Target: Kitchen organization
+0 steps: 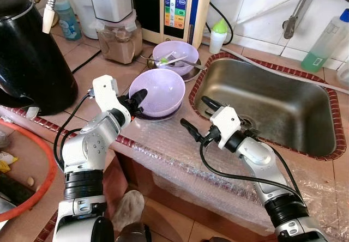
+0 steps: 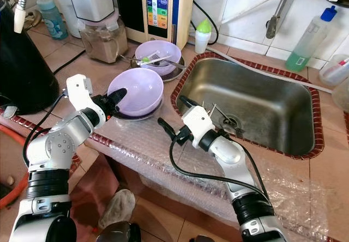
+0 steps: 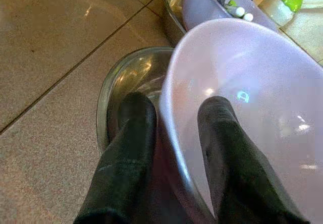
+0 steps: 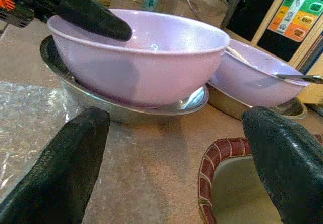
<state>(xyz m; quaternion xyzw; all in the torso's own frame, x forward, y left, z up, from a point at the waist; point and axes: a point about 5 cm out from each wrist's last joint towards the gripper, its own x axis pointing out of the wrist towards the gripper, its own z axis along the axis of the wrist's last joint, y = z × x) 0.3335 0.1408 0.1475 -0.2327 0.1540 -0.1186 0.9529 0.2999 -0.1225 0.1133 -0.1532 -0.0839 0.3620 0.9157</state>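
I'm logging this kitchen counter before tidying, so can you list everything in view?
Lilac bowls: 2; near bowl in a steel dish by the sink, far bowl behind it, holding a spoon.
Steel dishes: 2, silver; near one, one under each bowl.
Sink: 1, steel, right of the bowls.
Kettle: 1, black, far left.
Blender: 1, brown contents, at the back.
Microwave: 1, cream with coloured panel, at the back.
Green-capped bottle: 1, white, beside the sink.
Green liquid bottle: 1, clear, back right.
Bubble wrap: clear, over the counter edge.
Left gripper: fingers straddle the near bowl's rim.
Right gripper: open, over the sink's edge.
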